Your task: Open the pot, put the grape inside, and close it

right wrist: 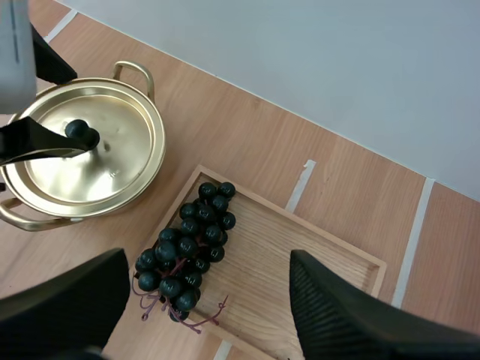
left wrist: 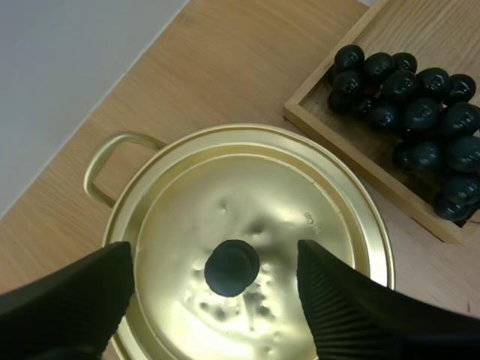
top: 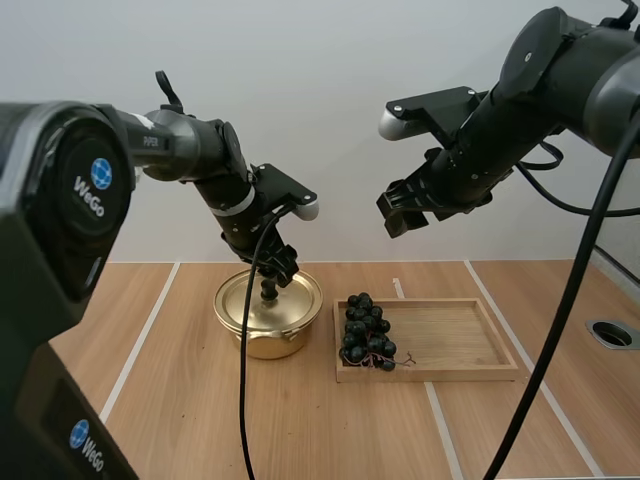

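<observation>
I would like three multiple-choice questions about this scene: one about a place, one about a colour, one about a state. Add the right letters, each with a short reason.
1. Where is the bunch of grapes?
A. inside the pot
B. on the wooden tray
C. on the lid

2. What colour is the lid's knob?
A. gold
B. black
C. red

3. How is the left gripper?
A. shut on the knob
B. shut on nothing
C. open around the knob

1 B: the grapes lie at the tray's end nearest the pot.
2 B: the knob is black on the gold lid.
3 C: its fingers stand apart, the knob between them.
</observation>
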Robot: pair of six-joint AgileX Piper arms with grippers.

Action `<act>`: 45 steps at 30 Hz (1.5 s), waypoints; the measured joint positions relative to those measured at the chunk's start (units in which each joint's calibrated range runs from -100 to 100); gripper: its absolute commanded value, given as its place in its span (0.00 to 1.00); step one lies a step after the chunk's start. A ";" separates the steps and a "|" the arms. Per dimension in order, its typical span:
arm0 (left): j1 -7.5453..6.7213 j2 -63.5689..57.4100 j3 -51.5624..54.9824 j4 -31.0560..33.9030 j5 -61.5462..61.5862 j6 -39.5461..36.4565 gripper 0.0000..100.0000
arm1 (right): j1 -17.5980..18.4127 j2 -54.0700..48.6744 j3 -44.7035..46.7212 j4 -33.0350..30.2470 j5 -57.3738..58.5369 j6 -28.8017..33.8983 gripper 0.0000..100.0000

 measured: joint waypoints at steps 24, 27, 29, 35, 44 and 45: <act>0.00 6.39 -0.65 0.20 1.86 -0.43 0.91 | 0.00 0.00 0.00 0.48 0.00 0.00 1.00; 0.00 6.39 -0.65 0.20 1.87 -0.52 0.38 | 0.00 0.00 0.00 0.48 0.00 0.00 1.00; 0.00 6.39 -0.65 0.33 2.01 -0.64 0.03 | 0.00 0.00 0.00 0.48 0.00 0.00 1.00; 0.00 6.39 -0.65 0.49 1.62 -0.98 0.00 | 0.00 0.00 0.00 0.62 0.14 0.00 1.00; -0.06 2.36 -2.96 0.80 2.22 -1.61 0.00 | 0.00 3.46 0.00 1.89 3.31 0.96 1.00; -0.06 1.09 -3.64 0.80 2.22 -1.61 0.00 | 0.00 4.13 0.00 2.19 3.31 1.07 1.00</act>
